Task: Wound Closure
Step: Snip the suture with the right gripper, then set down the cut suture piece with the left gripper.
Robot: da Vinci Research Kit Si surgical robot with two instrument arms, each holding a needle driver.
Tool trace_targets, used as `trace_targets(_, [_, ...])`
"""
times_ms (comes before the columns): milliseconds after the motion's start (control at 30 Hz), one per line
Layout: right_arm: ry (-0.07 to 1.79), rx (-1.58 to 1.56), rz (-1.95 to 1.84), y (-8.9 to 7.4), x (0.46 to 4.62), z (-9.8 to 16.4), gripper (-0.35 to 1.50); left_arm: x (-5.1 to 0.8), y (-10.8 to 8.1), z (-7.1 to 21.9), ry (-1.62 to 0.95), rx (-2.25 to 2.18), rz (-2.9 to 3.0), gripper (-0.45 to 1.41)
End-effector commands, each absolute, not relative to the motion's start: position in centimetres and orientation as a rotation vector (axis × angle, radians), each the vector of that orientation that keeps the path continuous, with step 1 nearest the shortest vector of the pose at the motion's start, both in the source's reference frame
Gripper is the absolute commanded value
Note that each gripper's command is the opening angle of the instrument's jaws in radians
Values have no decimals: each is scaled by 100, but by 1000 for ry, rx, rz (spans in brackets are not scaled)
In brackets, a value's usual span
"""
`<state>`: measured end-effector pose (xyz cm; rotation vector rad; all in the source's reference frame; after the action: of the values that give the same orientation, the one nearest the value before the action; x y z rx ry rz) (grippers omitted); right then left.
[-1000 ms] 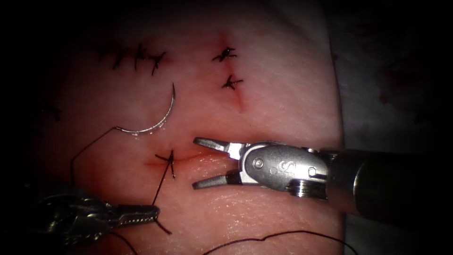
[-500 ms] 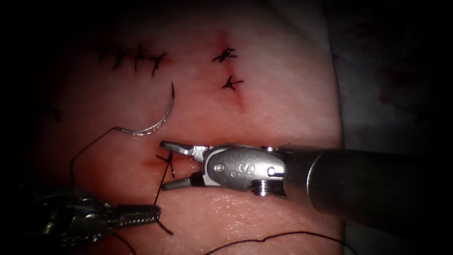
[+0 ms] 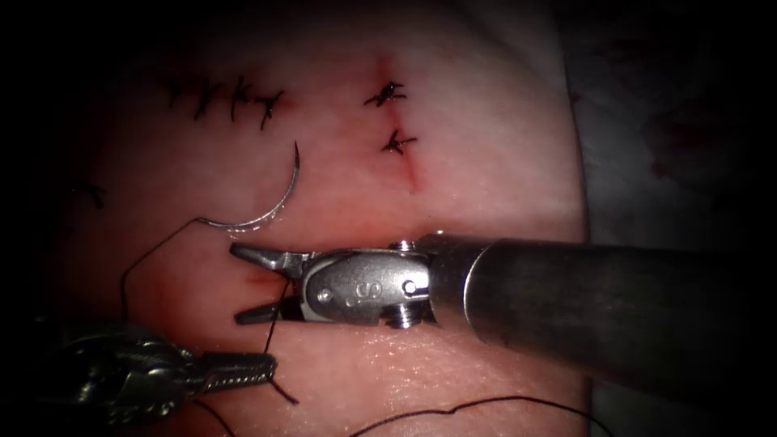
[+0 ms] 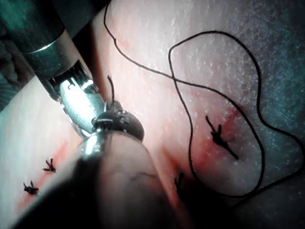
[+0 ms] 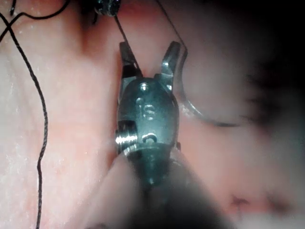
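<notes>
so the right tool (image 3: 243,283) has its jaws spread wide, holding nothing, with the thread (image 3: 278,311) running up between them from the left tool (image 3: 243,368), which is clamped on that strand just below. The fresh stitch and cut (image 3: 263,281) sit right between the right tool's open jaws. The needle (image 3: 271,202) lies loose on the tissue (image 3: 477,170) just above the upper jaw, not stuck in, its thread tail looping off beyond
</notes>
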<state>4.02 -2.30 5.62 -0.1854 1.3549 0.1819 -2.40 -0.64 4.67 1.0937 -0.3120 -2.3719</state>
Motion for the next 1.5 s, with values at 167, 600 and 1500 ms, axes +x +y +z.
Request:
trace_targets(167, [1338, -171, 164, -232, 418, 574, 137, -248, -64, 474, -315, 1098, -2369, -45])
trace_targets(600, [1327, -184, 164, -227, 428, 590, 46, -249, -71, 471, -317, 1098, -2367, -45])
trace_targets(1500, [1401, -154, 331, -226, 210, 517, 149, -102, -71, 481, -386, 1100, -2493, -45])
